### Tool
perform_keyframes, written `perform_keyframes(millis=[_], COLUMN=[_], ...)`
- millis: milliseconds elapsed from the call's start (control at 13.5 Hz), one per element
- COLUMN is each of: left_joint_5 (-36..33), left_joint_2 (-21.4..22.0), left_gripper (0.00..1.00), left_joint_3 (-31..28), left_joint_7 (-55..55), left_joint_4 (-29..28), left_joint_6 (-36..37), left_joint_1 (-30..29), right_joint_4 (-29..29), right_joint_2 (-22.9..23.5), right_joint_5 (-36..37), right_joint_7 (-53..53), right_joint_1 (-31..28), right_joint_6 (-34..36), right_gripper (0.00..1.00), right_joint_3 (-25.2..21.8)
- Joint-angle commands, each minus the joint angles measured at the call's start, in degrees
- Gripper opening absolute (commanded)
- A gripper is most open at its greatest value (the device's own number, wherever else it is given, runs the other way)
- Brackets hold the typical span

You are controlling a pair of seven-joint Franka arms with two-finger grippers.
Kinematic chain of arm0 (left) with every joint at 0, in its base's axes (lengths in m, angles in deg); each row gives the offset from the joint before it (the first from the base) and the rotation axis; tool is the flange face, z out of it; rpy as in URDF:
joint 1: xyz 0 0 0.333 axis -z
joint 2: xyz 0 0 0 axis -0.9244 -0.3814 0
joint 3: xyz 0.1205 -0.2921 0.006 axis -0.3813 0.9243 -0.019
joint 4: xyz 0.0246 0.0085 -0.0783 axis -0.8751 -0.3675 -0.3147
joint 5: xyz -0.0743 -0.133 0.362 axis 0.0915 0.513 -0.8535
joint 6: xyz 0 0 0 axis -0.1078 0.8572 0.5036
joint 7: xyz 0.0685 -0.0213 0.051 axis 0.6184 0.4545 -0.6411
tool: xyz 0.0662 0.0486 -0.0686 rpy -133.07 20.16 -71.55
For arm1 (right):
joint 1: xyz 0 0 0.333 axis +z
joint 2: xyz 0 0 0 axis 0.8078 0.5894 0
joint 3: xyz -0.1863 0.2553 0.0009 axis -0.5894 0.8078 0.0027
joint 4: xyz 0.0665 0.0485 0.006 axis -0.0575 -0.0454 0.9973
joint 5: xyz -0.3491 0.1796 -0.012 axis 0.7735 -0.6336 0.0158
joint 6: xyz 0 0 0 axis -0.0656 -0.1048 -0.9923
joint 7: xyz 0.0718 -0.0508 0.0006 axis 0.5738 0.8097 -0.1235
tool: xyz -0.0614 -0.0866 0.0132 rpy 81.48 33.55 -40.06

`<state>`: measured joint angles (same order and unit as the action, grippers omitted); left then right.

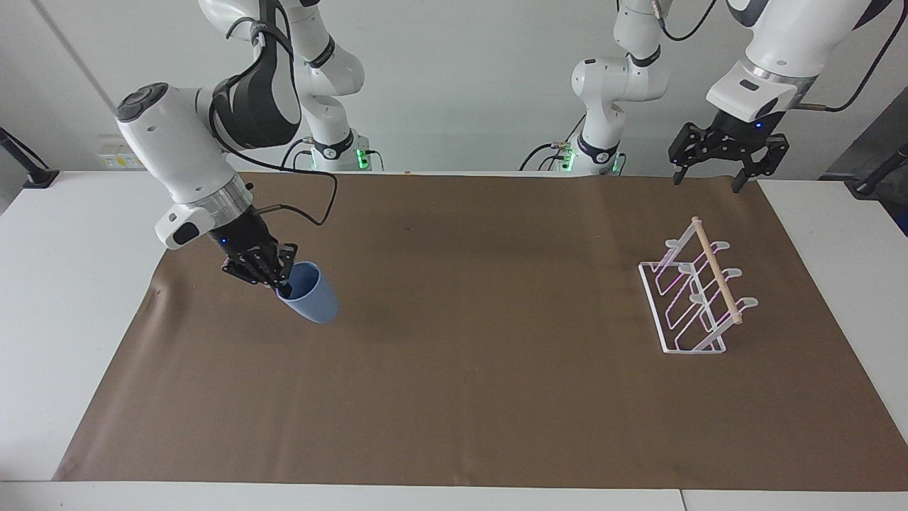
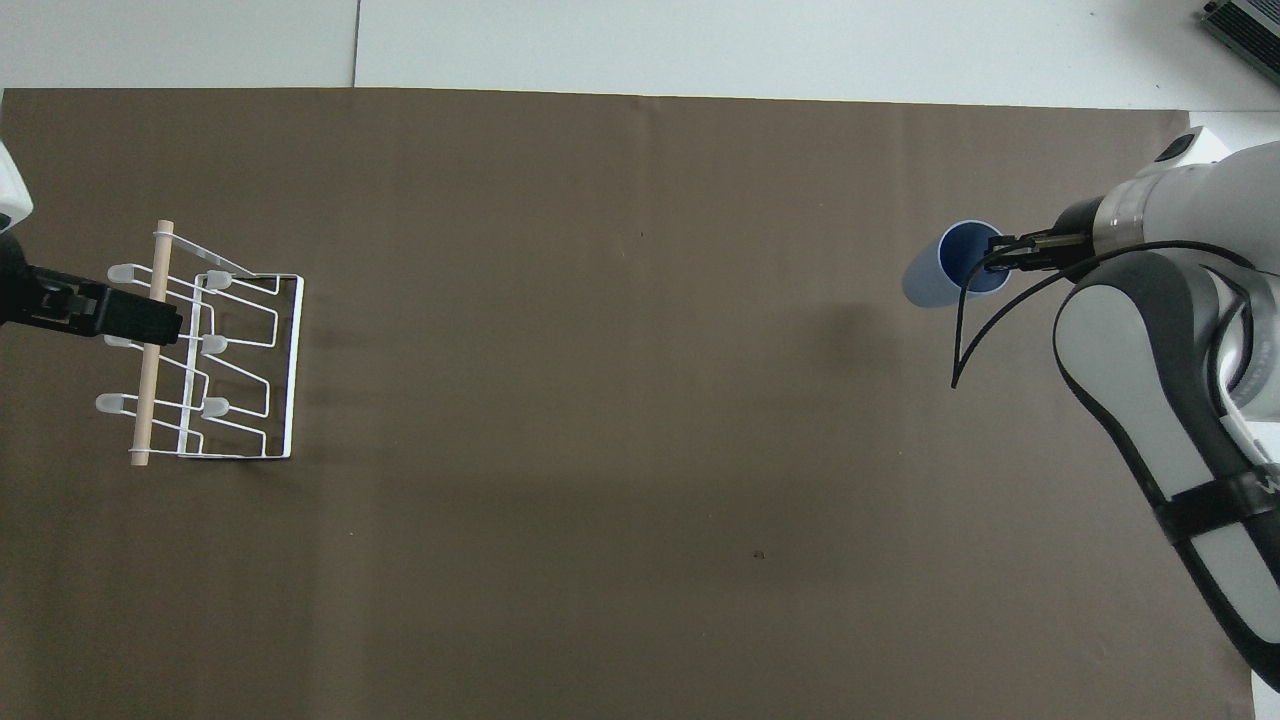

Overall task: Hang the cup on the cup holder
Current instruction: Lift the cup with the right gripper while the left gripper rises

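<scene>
The light-blue cup (image 1: 313, 301) hangs tilted in the air over the mat at the right arm's end of the table, and it also shows in the overhead view (image 2: 932, 281). My right gripper (image 1: 282, 285) is shut on its rim, one finger inside and one outside; it shows in the overhead view too (image 2: 1003, 256). The white wire cup holder (image 1: 687, 312) with its wooden dowel (image 1: 718, 273) stands on the mat at the left arm's end. My left gripper (image 1: 705, 182) is open and empty, raised in the air by the cup holder; from overhead it (image 2: 150, 318) covers the dowel (image 2: 150, 390).
A brown mat (image 1: 496, 397) covers most of the white table (image 1: 64, 298). A dark device (image 2: 1240, 25) lies off the mat at the table's corner farthest from the robots, at the right arm's end.
</scene>
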<state>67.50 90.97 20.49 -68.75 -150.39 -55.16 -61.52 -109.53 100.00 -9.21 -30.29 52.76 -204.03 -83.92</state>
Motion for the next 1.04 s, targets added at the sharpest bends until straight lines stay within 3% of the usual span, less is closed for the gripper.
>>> perform_keyframes(millis=[0,222,592,961], left_joint_5=[0.6,0.8,9.6,16.1], left_joint_2=[1.7,2.0,2.0,1.8], left_gripper=[1.0,1.0,1.0,1.0], left_joint_3=[-0.7,-0.6,-0.5,1.1], left_joint_7=[-0.2,-3.0,-13.8,-36.9], left_joint_4=[-2.8,-2.9,-2.9,-3.0], left_joint_6=[-1.5,-2.4,-2.5,-5.9], left_joint_1=[1.4,1.7,1.5,2.5], right_joint_4=[3.3,4.0,1.9,-3.4], right_joint_2=[0.4,0.0,-1.8,-4.8], right_joint_5=[-7.9,-19.9,-37.3,-54.0], right_joint_7=[-3.2,-3.9,-5.7,-4.9], right_joint_1=[-0.6,-0.5,-0.5,0.9], right_joint_6=[2.0,1.9,3.2,4.3], right_gripper=[0.0,0.0,0.0,0.0], right_joint_3=[0.3,0.8,4.4,6.0])
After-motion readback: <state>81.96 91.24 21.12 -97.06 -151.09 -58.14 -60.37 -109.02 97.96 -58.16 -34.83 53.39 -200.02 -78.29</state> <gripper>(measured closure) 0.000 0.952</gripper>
